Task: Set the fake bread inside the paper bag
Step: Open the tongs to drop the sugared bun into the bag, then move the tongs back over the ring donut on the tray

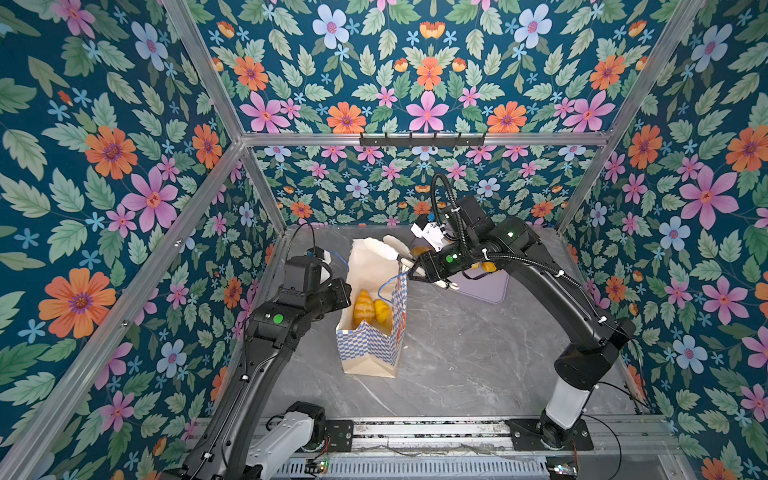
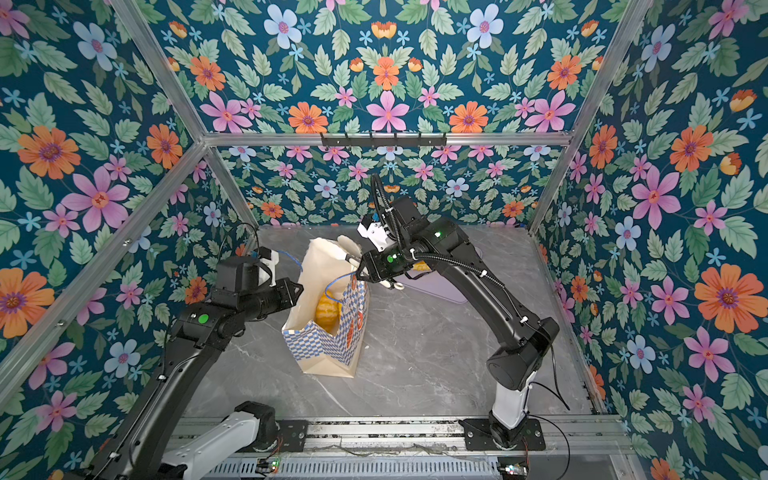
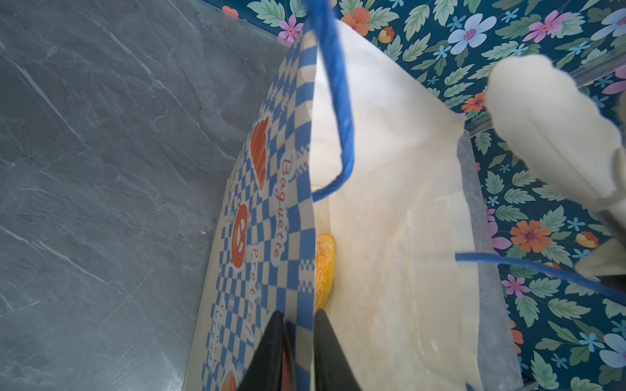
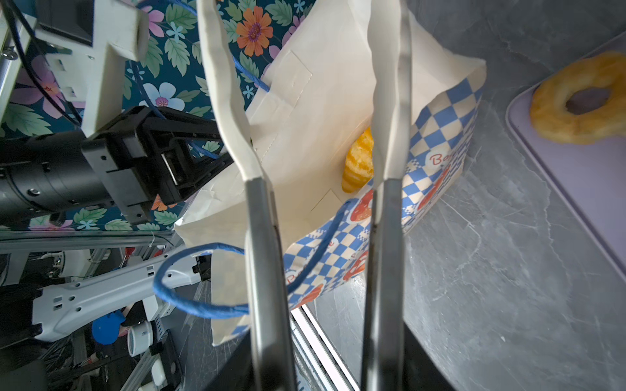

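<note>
1. While the tabletop (image 1: 457,353) lies bare from 3 to 6 o'clock of the paper bag (image 1: 365,349), withdrawing that way looks safest.
2. The bag stands with croissants (image 1: 364,307) inside.
3. At its 2 o'clock, the lilac tray (image 4: 592,176) carries the donut (image 4: 579,98), likely the next pick.
4. The left gripper (image 3: 299,325) pinches the bag's 9 o'clock rim, holding the mouth wide.
5. The right gripper (image 4: 306,40), holding open, empty tongs, should avoid the blue handle (image 4: 200,309).

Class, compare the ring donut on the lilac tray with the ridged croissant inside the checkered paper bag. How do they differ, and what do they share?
Shape: the ring donut is a loop with a hole; the croissant is long, ridged and solid. Place: the donut lies on the lilac tray, the croissant sits inside the paper bag. State: the croissant is bagged, the donut not yet. Both are golden-orange toy pastries.
</note>
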Action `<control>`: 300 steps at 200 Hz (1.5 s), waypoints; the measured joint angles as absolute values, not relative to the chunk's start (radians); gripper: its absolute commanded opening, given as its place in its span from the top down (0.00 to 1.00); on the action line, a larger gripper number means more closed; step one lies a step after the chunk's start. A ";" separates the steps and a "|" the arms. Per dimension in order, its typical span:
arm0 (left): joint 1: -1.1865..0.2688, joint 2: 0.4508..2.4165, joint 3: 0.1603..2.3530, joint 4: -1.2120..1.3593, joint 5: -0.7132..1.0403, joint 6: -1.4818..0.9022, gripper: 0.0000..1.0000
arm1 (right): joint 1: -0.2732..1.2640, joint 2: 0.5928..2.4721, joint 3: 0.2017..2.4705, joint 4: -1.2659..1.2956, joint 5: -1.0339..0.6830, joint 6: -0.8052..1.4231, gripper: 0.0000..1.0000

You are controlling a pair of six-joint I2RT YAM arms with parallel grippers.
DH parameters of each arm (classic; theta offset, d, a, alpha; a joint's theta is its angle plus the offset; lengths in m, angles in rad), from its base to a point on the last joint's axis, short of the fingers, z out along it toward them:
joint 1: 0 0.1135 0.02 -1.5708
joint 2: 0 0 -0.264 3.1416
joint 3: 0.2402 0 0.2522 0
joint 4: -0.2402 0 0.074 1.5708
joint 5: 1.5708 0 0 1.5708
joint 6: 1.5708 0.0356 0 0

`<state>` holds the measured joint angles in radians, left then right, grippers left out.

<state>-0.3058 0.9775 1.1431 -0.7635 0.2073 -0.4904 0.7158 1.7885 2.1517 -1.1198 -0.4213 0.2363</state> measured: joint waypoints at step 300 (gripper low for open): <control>-0.306 0.979 1.143 -0.763 0.207 -0.490 0.80 | 0.404 1.579 1.624 -0.811 -0.421 0.473 0.55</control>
